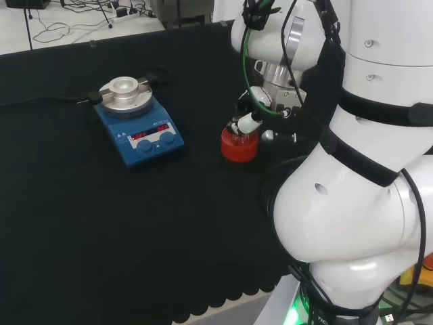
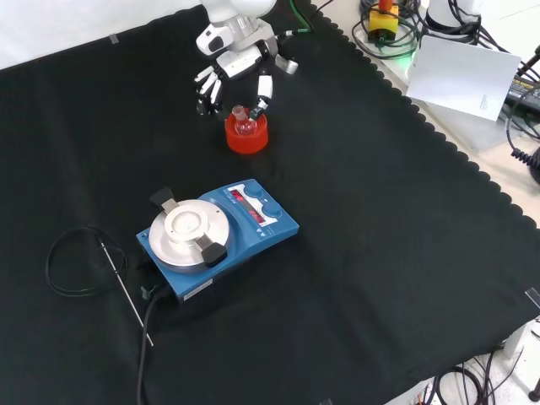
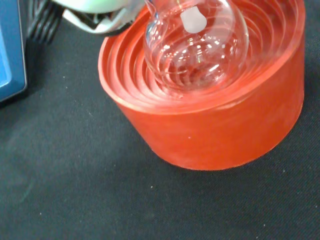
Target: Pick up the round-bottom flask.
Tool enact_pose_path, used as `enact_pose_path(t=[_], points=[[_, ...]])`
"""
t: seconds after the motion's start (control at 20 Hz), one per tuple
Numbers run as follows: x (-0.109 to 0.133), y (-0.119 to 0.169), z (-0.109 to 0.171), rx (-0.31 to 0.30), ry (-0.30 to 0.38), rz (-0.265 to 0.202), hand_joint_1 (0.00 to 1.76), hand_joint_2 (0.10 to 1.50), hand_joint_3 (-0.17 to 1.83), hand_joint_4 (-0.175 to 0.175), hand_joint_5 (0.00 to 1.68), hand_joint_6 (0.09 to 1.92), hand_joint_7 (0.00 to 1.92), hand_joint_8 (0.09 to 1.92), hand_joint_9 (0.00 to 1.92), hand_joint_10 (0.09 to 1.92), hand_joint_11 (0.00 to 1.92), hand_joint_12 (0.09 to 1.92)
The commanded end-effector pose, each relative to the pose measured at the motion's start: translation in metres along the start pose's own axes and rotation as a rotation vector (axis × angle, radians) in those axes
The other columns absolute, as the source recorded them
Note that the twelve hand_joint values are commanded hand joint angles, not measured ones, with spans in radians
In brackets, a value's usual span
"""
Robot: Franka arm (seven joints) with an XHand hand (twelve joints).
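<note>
Flask sits in red stand (wrist view).

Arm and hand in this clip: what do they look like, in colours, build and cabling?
The arm is made of bulky, rounded, glossy white links, with black bands at the joints. A green cable and black cables run down it toward the wrist. The hand is white with black segments along its fingers and a white housing at the wrist.
</note>
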State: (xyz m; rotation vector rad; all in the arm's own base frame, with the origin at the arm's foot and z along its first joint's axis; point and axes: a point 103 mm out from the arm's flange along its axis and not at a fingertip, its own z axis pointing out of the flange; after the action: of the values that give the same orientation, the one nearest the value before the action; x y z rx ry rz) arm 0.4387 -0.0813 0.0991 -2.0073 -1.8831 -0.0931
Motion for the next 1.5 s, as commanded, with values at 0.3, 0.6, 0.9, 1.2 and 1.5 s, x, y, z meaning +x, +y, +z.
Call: enact_pose_path(t=[0.3,0.6,0.9,1.2,1.5], points=[[-0.01,-0.002,-0.001,0.0,-0.003,0.012,0.87,0.65,0.61,-0.087,0.79,0.87,0.32,0.7,0.53,0.66,0.08,1.45],[-0.002,-0.001,0.002,-0.006,-0.016,0.013,0.88,0.66,0.62,-0.084,0.85,0.84,0.34,0.7,0.54,0.66,0.1,1.44],[-0.013,0.0,-0.003,-0.003,0.002,0.006,0.89,0.66,0.61,-0.082,0.86,0.83,0.35,0.7,0.55,0.65,0.11,1.44],[-0.003,0.001,0.002,-0.014,-0.014,0.01,0.89,0.66,0.62,-0.084,0.86,0.83,0.35,0.7,0.56,0.65,0.11,1.44],[-0.014,0.0,-0.002,-0.007,0.0,0.004,0.88,0.67,0.62,-0.085,0.88,0.83,0.36,0.71,0.57,0.65,0.12,1.44]])
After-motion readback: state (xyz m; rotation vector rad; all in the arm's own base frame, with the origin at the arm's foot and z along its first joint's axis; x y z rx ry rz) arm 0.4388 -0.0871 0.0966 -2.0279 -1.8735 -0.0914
